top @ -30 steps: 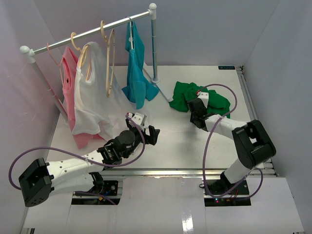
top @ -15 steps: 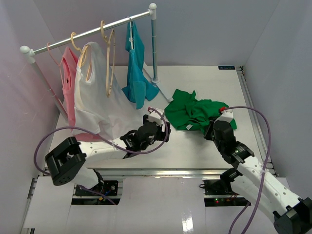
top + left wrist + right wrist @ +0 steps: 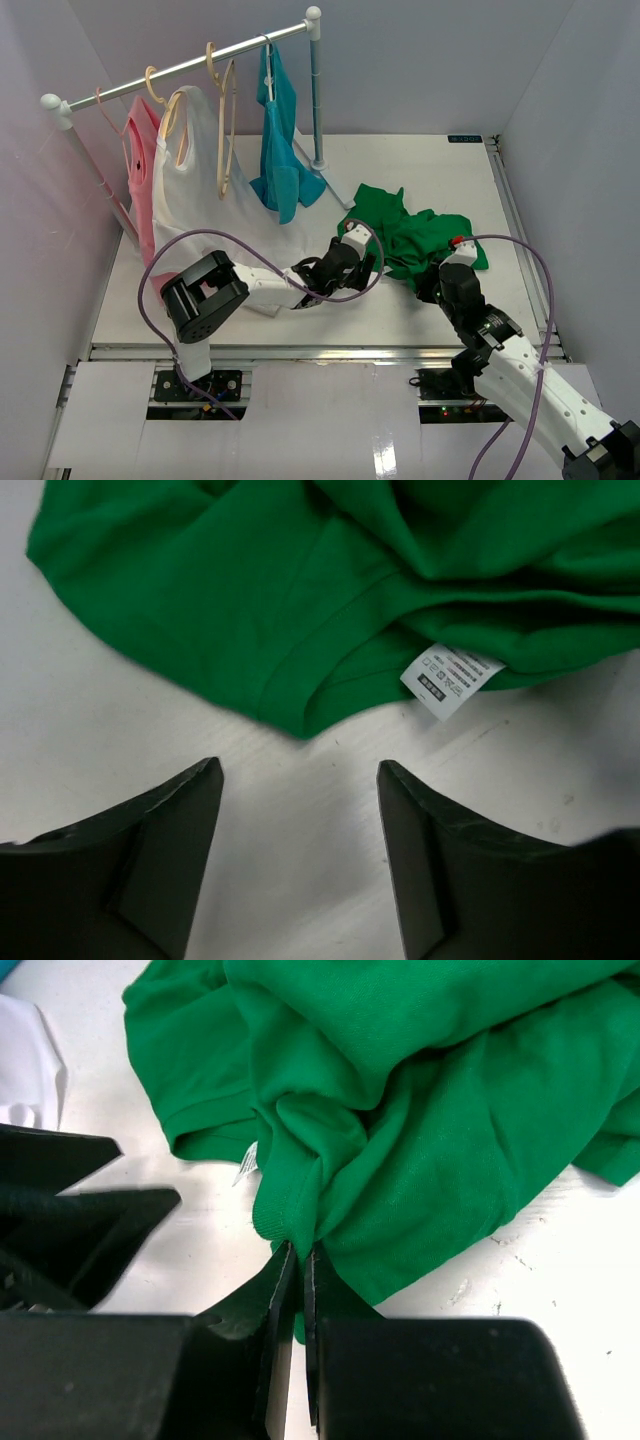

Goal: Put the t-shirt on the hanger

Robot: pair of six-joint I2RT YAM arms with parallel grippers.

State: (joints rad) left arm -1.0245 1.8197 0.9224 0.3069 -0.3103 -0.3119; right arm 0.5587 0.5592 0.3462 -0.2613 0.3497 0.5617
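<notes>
One t-shirt (image 3: pixel 412 236), bright green, crumpled; label (image 3: pixel 450 676) exposed, perhaps inside-out.

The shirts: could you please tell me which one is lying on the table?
The green t-shirt, crumpled on the table; the pink shirt, white shirt and teal shirt hang from the rail.

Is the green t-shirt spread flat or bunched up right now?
Bunched up: the t-shirt lies crumpled on the table, a fold pinched in the right gripper.

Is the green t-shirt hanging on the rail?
No, the green t-shirt lies crumpled on the table, not on the rail.
</notes>
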